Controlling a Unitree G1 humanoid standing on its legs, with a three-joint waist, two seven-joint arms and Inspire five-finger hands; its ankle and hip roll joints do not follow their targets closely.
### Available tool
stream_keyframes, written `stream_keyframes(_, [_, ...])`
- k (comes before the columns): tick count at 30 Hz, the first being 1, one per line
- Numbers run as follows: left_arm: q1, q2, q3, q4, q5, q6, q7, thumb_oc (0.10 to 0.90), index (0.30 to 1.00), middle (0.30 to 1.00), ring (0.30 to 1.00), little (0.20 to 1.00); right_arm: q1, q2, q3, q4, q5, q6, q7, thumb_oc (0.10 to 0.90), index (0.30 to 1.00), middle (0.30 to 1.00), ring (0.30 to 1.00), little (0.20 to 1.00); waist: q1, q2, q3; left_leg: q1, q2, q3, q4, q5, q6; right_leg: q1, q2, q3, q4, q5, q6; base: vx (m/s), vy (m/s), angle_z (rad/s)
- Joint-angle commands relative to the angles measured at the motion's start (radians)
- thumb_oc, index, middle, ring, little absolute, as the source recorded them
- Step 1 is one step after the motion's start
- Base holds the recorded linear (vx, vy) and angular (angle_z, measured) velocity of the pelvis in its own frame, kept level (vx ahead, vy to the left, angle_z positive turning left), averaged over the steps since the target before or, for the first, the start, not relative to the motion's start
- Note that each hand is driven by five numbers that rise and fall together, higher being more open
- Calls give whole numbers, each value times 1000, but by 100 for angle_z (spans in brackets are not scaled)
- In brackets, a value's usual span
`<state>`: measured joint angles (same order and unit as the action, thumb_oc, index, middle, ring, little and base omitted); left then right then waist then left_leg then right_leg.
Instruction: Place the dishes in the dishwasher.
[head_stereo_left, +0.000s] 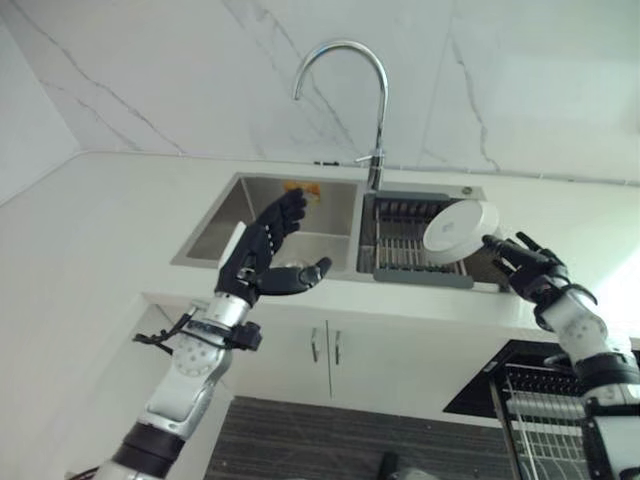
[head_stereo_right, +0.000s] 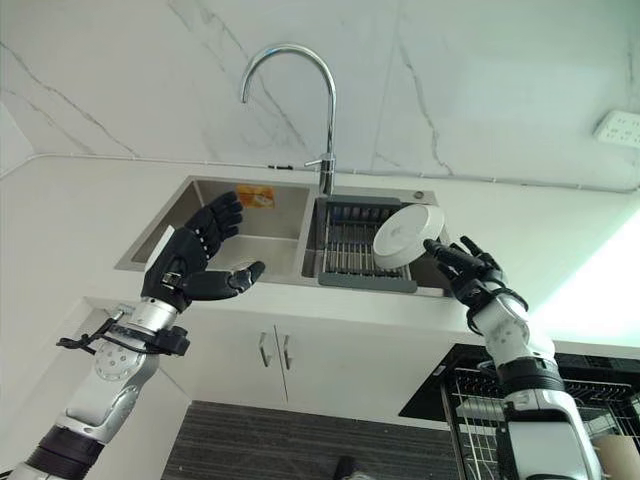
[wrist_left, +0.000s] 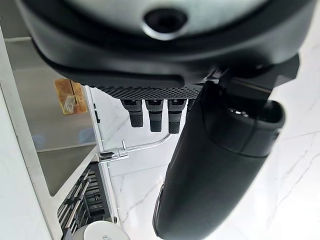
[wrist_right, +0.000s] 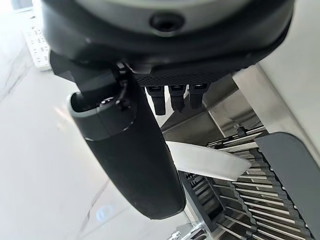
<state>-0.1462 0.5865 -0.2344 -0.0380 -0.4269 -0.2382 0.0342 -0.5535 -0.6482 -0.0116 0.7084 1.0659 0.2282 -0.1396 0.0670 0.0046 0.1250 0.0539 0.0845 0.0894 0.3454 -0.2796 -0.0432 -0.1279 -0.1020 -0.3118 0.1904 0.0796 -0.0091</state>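
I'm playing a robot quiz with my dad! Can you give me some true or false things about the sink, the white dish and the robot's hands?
1. The right hand is at the white dish. True: its fingers touch the dish's edge above the drying rack.
2. The left hand holds a cup. False: it is open and holds nothing, in front of the sink.
3. The tap is pouring water. False: no water comes out of it.
4. The dish lies flat on the counter. False: it is tilted on its edge over the rack.
5. A dishwasher rack shows below the right arm. True: its wire basket is pulled out beside the cupboard doors.
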Motion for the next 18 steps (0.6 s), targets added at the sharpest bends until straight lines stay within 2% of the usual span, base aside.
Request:
stream_keyframes(1, [-123, 57, -19, -74, -23, -77, 26, 800, 900, 900, 900, 900, -148, -101, -5, -33, 48, -50, 42, 800, 900, 900, 900, 900, 17, 0, -60, -47, -31, 53, -45, 20, -1, 122, -20, 6, 110, -280, 101, 0, 0, 0])
stream_keyframes(18, [-98, 70, -15, -83, -19, -60, 28, 800, 900, 900, 900, 900, -180, -120, 33, 4, 21, -57, 52, 800, 900, 900, 900, 900, 37, 9, -63, -42, -19, 41, -45, 31, -14, 150, -19, -8, 110, -306, 84, 43, -11, 6])
